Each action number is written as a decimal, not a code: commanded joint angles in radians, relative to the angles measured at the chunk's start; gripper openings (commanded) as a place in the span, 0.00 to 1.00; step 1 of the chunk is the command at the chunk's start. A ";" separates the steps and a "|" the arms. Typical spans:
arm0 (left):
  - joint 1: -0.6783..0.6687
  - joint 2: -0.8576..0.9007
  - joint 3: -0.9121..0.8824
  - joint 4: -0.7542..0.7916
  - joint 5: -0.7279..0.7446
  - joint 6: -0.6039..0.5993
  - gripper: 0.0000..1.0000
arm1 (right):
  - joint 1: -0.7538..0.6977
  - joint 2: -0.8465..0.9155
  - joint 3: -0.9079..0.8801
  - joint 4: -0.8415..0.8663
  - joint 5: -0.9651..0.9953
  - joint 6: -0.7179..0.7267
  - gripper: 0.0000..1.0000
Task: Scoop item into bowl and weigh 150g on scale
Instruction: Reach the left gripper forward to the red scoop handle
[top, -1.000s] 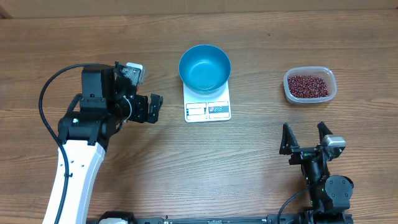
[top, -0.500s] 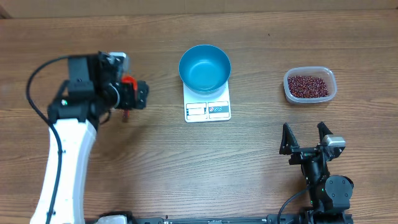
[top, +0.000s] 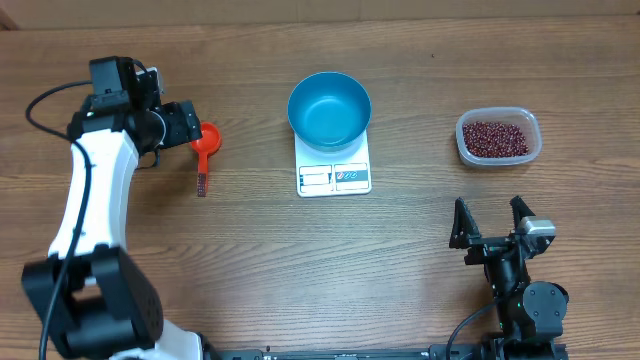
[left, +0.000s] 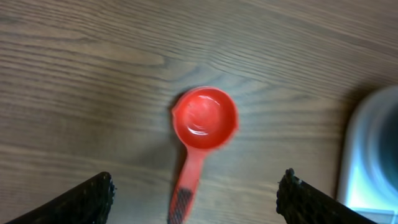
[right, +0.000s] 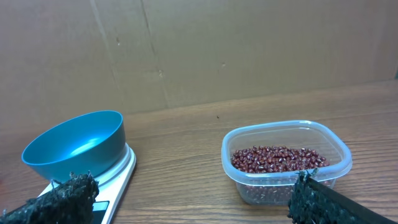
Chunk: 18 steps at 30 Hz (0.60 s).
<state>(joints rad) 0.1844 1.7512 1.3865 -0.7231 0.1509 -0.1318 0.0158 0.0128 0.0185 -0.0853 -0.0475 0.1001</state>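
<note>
Your left gripper (top: 190, 127) is open: in the wrist view its two fingertips (left: 93, 198) stand wide apart and hold nothing. A red scoop (left: 204, 119) lies flat on the tabletop (top: 300, 260) ahead of them, in line with the gap, its cup empty and facing up, untouched. From overhead, the scoop sits left of centre, just beside that gripper, with the handle pointing toward the arm-base edge. The beans (top: 494, 137) lie in a clear tub (top: 535, 125) near the right edge, well apart from the left gripper. Between the two, at mid-table, the blue bowl (top: 329, 108) stands empty on the white scale (top: 334, 176). Your right gripper (top: 489, 220) is also open and empty, near the arm-base edge, with the tub directly ahead of it but apart.
</note>
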 joint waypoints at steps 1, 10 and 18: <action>0.004 0.065 0.021 0.043 -0.020 -0.030 0.84 | 0.009 -0.010 -0.011 0.005 0.005 -0.004 1.00; -0.034 0.232 0.021 0.190 -0.028 -0.026 0.76 | 0.009 -0.010 -0.011 0.005 0.005 -0.004 1.00; -0.041 0.304 0.021 0.238 -0.032 -0.028 0.61 | 0.009 -0.010 -0.011 0.005 0.005 -0.004 1.00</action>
<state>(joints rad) 0.1467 2.0392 1.3869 -0.4946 0.1295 -0.1570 0.0158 0.0128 0.0185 -0.0853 -0.0475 0.1001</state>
